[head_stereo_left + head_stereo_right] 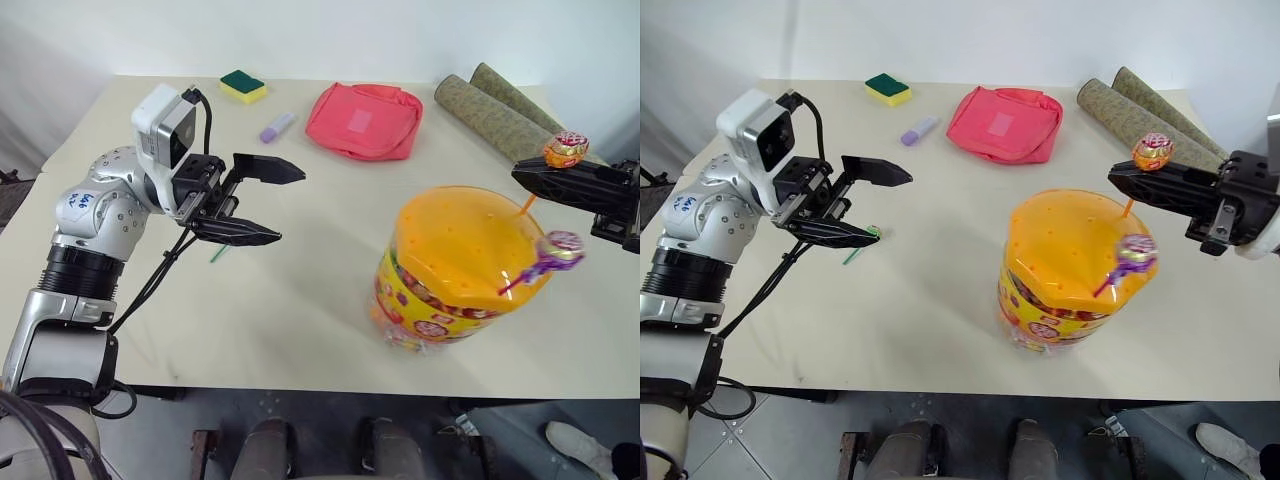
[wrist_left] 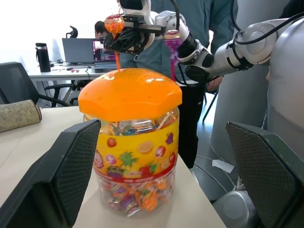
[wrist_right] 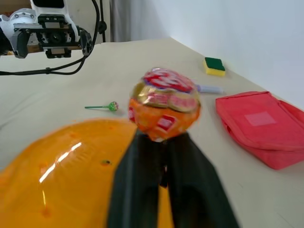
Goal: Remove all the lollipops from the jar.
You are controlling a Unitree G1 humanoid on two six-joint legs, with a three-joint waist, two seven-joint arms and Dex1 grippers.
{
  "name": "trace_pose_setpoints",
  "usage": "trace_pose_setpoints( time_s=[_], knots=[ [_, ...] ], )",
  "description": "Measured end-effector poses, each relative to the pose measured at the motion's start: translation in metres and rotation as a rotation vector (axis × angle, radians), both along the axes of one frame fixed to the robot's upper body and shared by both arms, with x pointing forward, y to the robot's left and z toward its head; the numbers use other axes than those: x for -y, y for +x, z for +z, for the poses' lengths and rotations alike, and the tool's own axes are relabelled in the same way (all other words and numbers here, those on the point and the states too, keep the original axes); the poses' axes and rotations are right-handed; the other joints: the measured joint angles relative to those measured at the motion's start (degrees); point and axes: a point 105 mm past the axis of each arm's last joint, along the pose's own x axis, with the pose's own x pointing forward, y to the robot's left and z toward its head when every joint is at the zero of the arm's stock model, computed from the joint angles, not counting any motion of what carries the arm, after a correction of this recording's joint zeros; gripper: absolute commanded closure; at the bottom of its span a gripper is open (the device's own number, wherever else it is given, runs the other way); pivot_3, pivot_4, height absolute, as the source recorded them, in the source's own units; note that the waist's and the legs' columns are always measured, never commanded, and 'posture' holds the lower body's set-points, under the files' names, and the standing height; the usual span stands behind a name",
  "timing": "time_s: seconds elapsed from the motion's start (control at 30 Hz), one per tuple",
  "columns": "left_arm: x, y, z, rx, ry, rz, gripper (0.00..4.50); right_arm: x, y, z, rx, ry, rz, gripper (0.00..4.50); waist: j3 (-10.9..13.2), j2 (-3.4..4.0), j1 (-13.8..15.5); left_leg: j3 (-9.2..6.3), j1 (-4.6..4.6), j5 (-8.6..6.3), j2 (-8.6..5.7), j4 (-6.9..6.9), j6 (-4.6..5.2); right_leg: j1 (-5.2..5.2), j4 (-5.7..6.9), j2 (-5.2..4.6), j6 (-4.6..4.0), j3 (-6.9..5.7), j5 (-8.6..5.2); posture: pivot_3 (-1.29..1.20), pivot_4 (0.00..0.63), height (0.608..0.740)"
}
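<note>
The table (image 1: 300,320) held the jar (image 1: 455,275) near its front edge, orange domed lid on, sweets packed behind the yellow label. Farther back lay a red pouch (image 1: 365,120), two rolled mats (image 1: 500,110), a yellow-and-green sponge (image 1: 243,86) and a lilac tube (image 1: 277,127).

My left gripper (image 1: 255,200) hung above the table to the jar's left, jaws spread wide and holding nothing. My right gripper (image 1: 1140,185) was clamped on the stick of the orange lollipop (image 1: 1152,151), just under its wrapped head, above the lid's far rim. Whether the stick's lower end was clear of its hole I could not tell.

The purple lollipop (image 1: 1134,252) stood tilted in the lid on the jar's right side. The green lollipop (image 3: 112,106) lay flat on the table, already out.

I judged myself midway: one out, one being drawn, one left. Next I needed to lift the orange one straight up until free, then set it down on the table.
</note>
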Motion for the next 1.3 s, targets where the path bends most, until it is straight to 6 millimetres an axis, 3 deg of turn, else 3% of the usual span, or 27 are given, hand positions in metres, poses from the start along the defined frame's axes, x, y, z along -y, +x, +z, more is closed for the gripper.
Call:
trace_pose_setpoints(
  time_s=[0.37, 0.47, 0.57, 0.67, 0.9, 1.03, 1.13, 1.3],
  knots=[
    [0.002, 0.005, 0.001, -0.004, 0.0, 0.007, 0.0, 0.002, 0.003, 0.028, 0.101, 0.036, -0.068, 4.46, 0.0, 0.0, 0.0, 0.02, -0.37, 0.0, 0.0, 0.06, 0.0, -0.42, 0.1, 0.0, 0.01, 0.01, 0.0, 0.0, 0.15, 0.74],
    [0.003, 0.006, -0.001, -0.002, 0.018, 0.013, 0.0, 0.013, 0.005, 0.036, 0.124, 0.045, -0.141, 4.46, 0.0, 0.0, 0.12, 0.05, -0.53, 0.01, -0.03, 0.06, 0.0, -0.6, 0.13, 0.0, 0.01, 0.03, 0.01, 0.0, 0.15, 0.74],
    [0.003, 0.009, -0.004, -0.001, 0.044, 0.031, 0.0, 0.037, 0.006, 0.037, 0.125, 0.034, -0.275, 4.46, 0.0, 0.0, 0.16, 0.13, -0.65, 0.01, -0.03, 0.06, 0.0, -0.78, 0.22, 0.0, 0.01, 0.08, 0.01, 0.0, 0.15, 0.74],
    [0.001, 0.011, -0.008, 0.002, 0.074, 0.056, 0.0, 0.069, 0.008, 0.014, 0.027, -0.006, -0.433, 4.46, 0.0, 0.0, 0.17, 0.17, -0.68, 0.01, -0.03, 0.06, 0.0, -0.82, 0.25, 0.0, 0.01, 0.1, 0.01, 0.0, 0.15, 0.74],
    [-0.009, 0.017, -0.027, -0.022, 0.143, 0.13, 0.0, 0.13, 0.005, -0.068, -0.274, -0.072, -0.691, 4.46, -0.01, 0.0, 0.03, 0.28, -0.59, 0.01, -0.02, 0.06, 0.01, -0.85, 0.34, 0.0, 0.01, 0.24, 0.0, 0.0, 0.15, 0.74],
    [-0.011, 0.016, -0.023, -0.01, 0.118, 0.133, 0.0, 0.159, 0.012, -0.132, -0.5, -0.145, -0.85, 4.46, -0.03, -0.03, -0.19, 0.33, -0.55, 0.01, -0.01, 0.06, 0.0, -0.86, 0.36, 0.0, 0.01, 0.29, 0.0, 0.0, 0.15, 0.74],
    [-0.012, 0.015, -0.023, -0.004, 0.11, 0.133, 0.0, 0.171, 0.023, -0.16, -0.578, -0.118, -0.92, 4.46, -0.05, 0.04, -0.35, 0.38, -0.52, 0.02, -0.01, 0.06, 0.0, -0.88, 0.39, 0.0, 0.01, 0.32, 0.0, 0.0, 0.15, 0.74],
    [-0.012, 0.014, -0.027, -0.027, 0.102, 0.133, 0.0, 0.179, 0.046, -0.185, -0.597, -0.052, -0.981, 4.46, -0.05, 0.05, -0.49, 0.39, -0.54, 0.02, -0.01, 0.06, -0.01, -0.92, 0.4, 0.0, 0.0, 0.32, 0.0, 0.0, 0.15, 0.74]
  ],
)
